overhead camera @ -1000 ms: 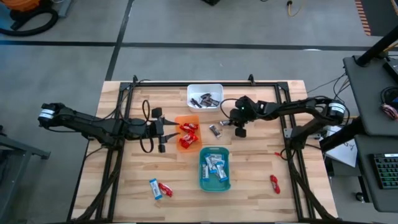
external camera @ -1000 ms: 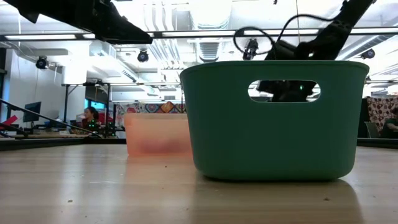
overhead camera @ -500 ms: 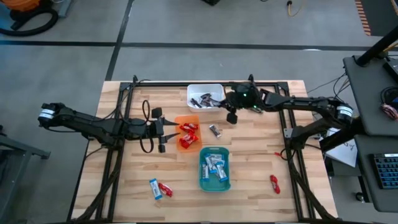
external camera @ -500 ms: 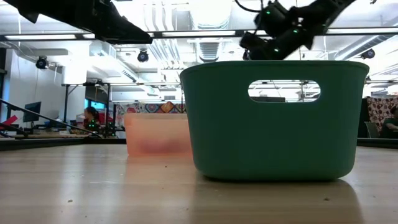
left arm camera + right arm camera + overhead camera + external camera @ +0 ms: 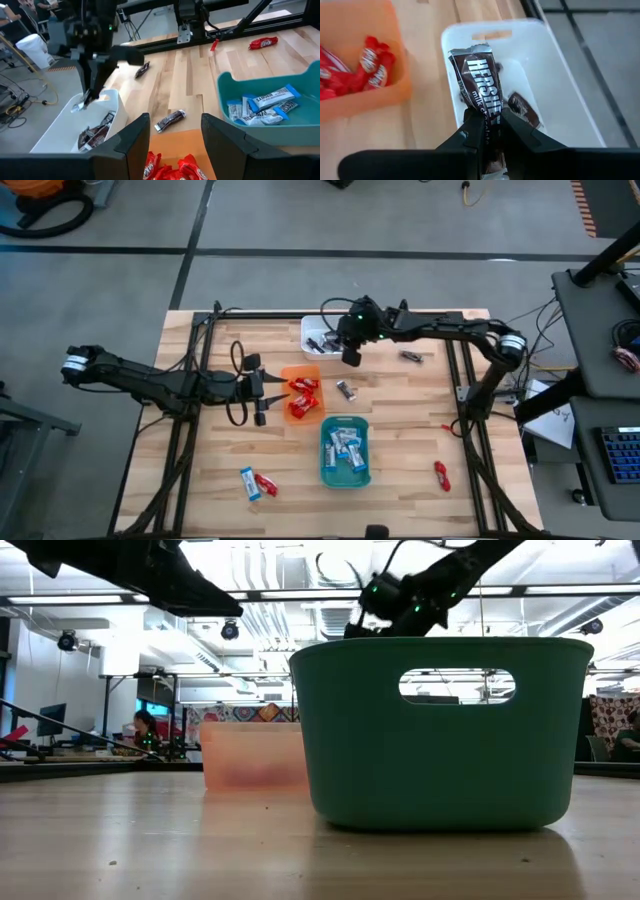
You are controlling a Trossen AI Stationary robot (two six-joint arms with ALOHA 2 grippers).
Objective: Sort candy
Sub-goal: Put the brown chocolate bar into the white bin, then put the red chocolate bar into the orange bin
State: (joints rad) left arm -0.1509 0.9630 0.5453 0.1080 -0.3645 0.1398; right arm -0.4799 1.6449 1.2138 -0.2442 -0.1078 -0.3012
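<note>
My right gripper (image 5: 487, 127) is shut on a dark brown Hershey's candy (image 5: 479, 85) above the white tray (image 5: 322, 324), which holds dark candies. The gripper also shows in the high view (image 5: 350, 352) and in the low view (image 5: 385, 595). Red candies lie in the orange tray (image 5: 302, 375). Blue-and-white ones lie in the teal tray (image 5: 345, 470). My left gripper (image 5: 172, 135) stands open, off the table, beside the orange tray's left side (image 5: 262, 387). Loose dark candies lie flat on the table (image 5: 346, 390) (image 5: 411, 357). My right gripper pinches the dark candy by its end nearest the wrist (image 5: 485, 117) between its two fingers (image 5: 470, 132). The candy sticks out ahead, along the fingers. The fingers slant downward from the table's right side. The candy is lifted clear, over the white tray's inside.
A blue-and-white candy (image 5: 248, 483) and a red one (image 5: 266, 484) lie near the front left. Another red candy (image 5: 441, 475) lies at the front right. A black frame (image 5: 455, 380) runs along the table's sides. In the low view the teal tray (image 5: 440, 730) fills the foreground.
My right gripper has risen and gone toward the table's left and far edge, from beside the loose dark candy to above the white tray. It has stayed shut on its dark candy. A second loose dark candy now shows where the arm was.
</note>
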